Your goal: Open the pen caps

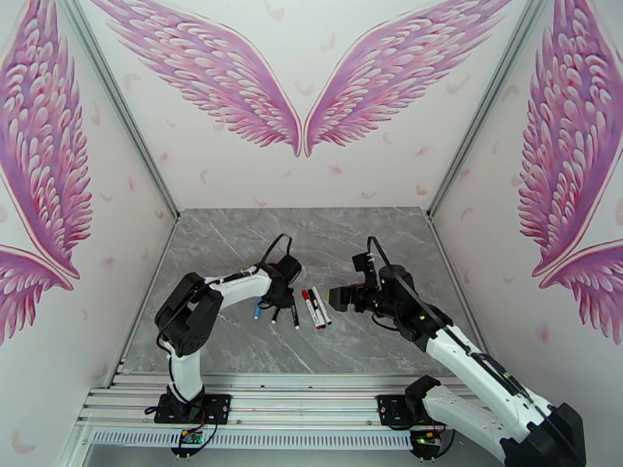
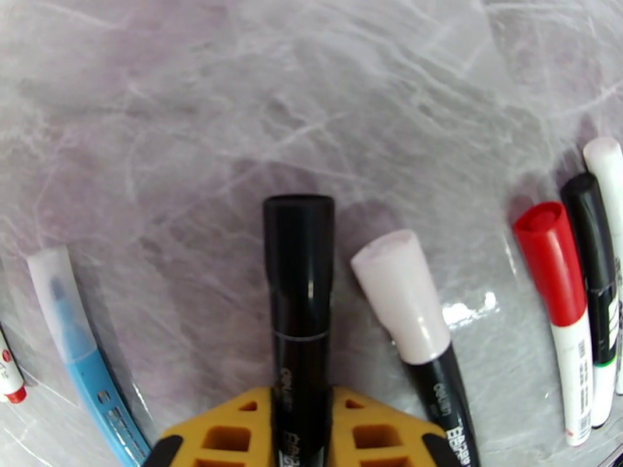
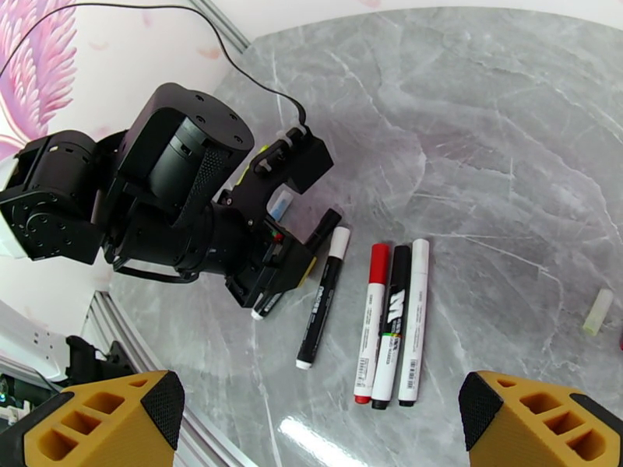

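The black pen (image 2: pixel 299 336) carries white print low on its barrel that I read as "deli", and the white-capped pen (image 2: pixel 440 391) just beside it at 4 o'clock bears the same. The red-capped pen (image 2: pixel 562 305) has fine print on its white barrel, too small for me to read. From the right wrist, the black-capped pen (image 3: pixel 393 305) shows a bold mark like an M.

Counting from the left wrist, I get seven pens on the table (image 2: pixel 234 110):
- a red-tipped pen (image 2: pixel 8 375), cut off at 9 o'clock
- a blue pen (image 2: pixel 97 383) with a clear cap at 8
- the black pen at 6
- the white-capped pen beside it
- three side by side at 3: red-capped, black-capped and a white pen (image 2: pixel 607 165)

One loose pale cap (image 3: pixel 598 311) lies apart at 3 o'clock in the right wrist view.

My left gripper (image 2: pixel 300 422) is clamped on the black pen's barrel, with a yellow finger on either side. Its black cap (image 2: pixel 298 227) sticks out past the tips toward 12 o'clock. My right gripper (image 3: pixel 319 402) stands wide with nothing between. The row of pens lies ahead of it at 12 o'clock, clear of both fingers.
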Robot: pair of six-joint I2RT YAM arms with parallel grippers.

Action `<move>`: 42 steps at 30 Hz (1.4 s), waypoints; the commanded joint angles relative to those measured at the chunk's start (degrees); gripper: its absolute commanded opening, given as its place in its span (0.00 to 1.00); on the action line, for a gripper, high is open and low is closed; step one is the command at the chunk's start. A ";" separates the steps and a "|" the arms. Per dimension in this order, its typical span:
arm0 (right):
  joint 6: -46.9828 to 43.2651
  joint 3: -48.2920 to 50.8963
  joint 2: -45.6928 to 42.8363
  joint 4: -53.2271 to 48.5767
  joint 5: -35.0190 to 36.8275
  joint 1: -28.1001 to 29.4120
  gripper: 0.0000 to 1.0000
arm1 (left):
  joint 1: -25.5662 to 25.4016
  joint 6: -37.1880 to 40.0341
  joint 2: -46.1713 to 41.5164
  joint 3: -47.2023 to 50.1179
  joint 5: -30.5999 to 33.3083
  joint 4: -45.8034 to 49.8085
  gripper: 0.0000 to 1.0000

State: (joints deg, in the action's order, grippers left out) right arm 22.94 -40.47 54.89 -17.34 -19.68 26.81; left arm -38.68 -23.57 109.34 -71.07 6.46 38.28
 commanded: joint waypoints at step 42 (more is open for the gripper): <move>0.45 -1.02 1.78 -0.13 0.74 1.76 1.00 | 9.79 -0.91 -5.02 9.67 -4.23 -11.96 0.14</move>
State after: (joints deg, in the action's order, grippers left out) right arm 23.16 -40.07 56.75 -16.91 -19.68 27.92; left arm -27.53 -23.00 102.50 -59.51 4.73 27.18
